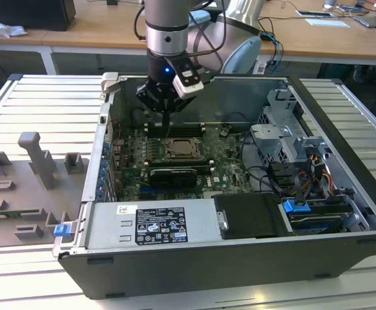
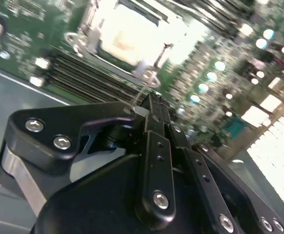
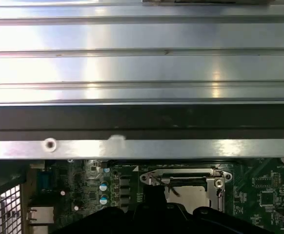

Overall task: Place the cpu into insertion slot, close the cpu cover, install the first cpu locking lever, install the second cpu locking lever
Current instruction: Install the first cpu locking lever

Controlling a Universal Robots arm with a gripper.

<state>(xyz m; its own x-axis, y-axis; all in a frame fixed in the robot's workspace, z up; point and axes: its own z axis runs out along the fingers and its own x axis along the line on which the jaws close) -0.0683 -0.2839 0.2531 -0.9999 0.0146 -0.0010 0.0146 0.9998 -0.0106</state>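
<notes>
Inside the open computer case, the insertion slot [image 1: 185,150] sits on the green board with the pale cpu [image 2: 125,36] lying in it. The silvery cpu cover [image 3: 181,174] lies flat around the chip, which shows through its window [image 3: 191,197]. A thin wire locking lever [image 2: 156,68] rises from the socket's edge toward my fingertips. My gripper [image 1: 165,124] hangs just behind the socket in the exterior view, fingers pointing down and shut together [image 2: 149,100]. I cannot tell whether the lever's end touches them.
Long black memory slots [image 1: 175,127] run behind the socket. A labelled power supply [image 1: 152,223] fills the case's front. A drive cage [image 1: 285,129] and cables [image 1: 269,174] stand at the exterior view's right. A grey fixture plate [image 1: 33,174] lies outside the case.
</notes>
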